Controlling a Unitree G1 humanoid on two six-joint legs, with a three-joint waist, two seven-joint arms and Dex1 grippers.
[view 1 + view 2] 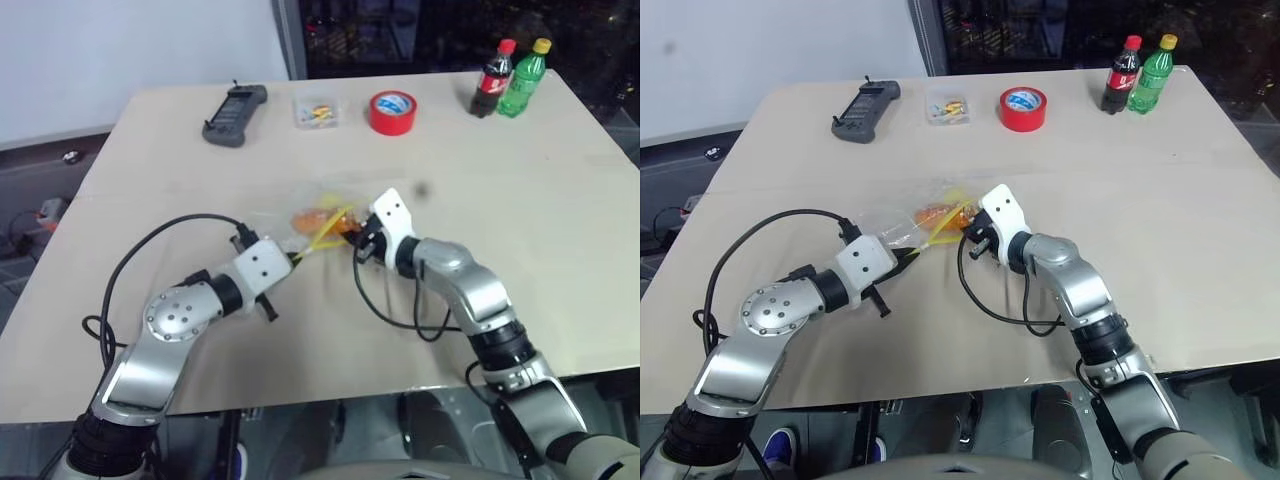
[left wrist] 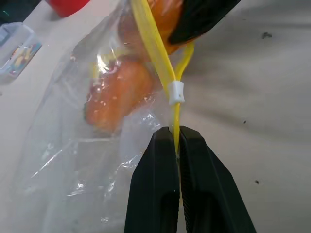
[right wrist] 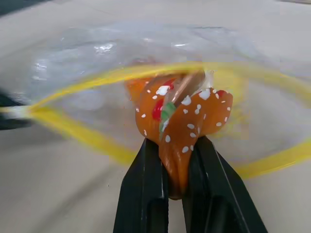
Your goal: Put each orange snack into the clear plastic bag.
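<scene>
My left tool [image 2: 177, 145] pinches the bag's [image 2: 73, 145] yellow seal strip mid-counter [image 1: 560, 230]; my right tool [image 3: 177, 160] grips a speckled snack [image 3: 182, 121] at its open mouth. A second snack [image 2: 119, 94] blurs behind crinkled plastic; the bag's print is unreadable

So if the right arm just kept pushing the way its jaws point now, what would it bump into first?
Most likely the open mouth of the clear plastic bag. The right gripper, shut on an orange snack, points into the yellow seal loop; another orange snack already lies inside. Depth is hard to judge.
</scene>
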